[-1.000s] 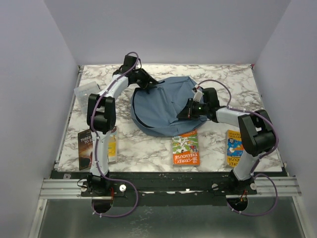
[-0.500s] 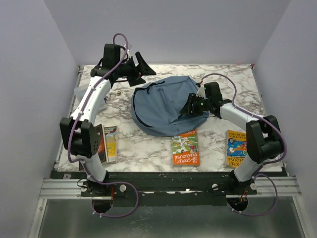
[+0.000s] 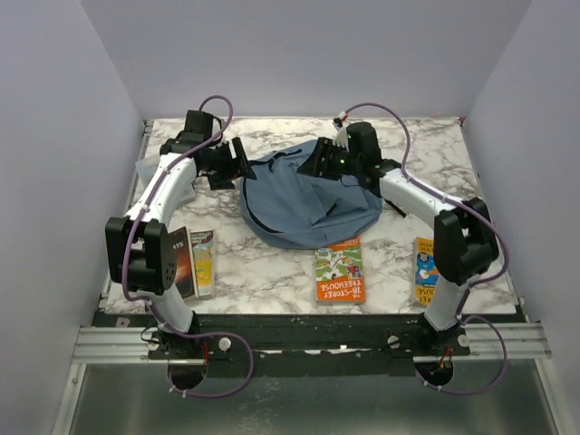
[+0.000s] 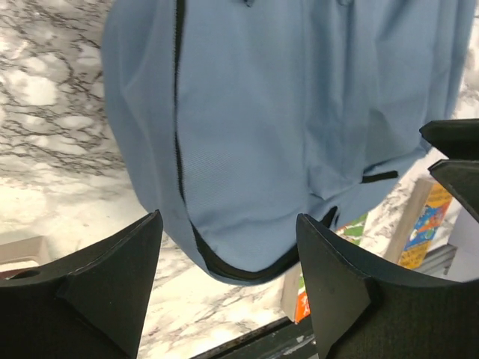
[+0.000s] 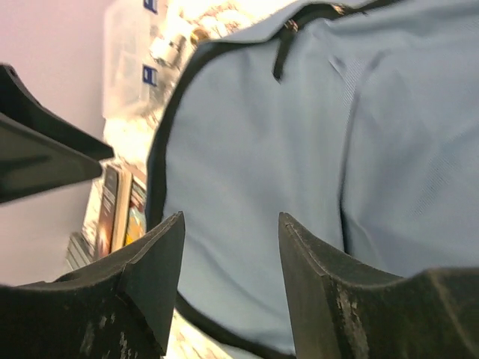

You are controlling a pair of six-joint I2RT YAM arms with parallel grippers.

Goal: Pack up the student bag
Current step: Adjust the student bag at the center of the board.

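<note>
1. Step in hand, as I judge it: readying the student bag point(image 3: 304, 199) for loading; nothing packed yet, since the books lie out on the desk point(image 3: 263, 276).
2. Left jaws: spread wide, nothing between them; the bag's rounded flank and its black zipper line point(image 4: 178, 112) lie just ahead of them, not touched.
3. Right jaws: parted and empty, hovering over the bag's far panel; blue fabric fills the gap beneath; a zipper pull point(image 5: 283, 52) sits beyond the tips.
4. I cannot tell whether the main zipper is open or closed.
5. Next move, my guess: one pair pins or lifts the fabric while the other takes the pull or the mouth edge; soft cloth will bunch, so the grip must be low and firm.
6. Edges: a clear plastic box point(image 3: 149, 168) lies just behind the left jaws, so little room that way; the back wall is close beyond both pairs.
7. Open room: bare marble nearward of the bag, on either side of the orange-green book point(image 3: 339, 269); a further book point(image 3: 428, 269) lies well nearward of the right jaws; two books point(image 3: 190, 263) well nearward of the left.
</note>
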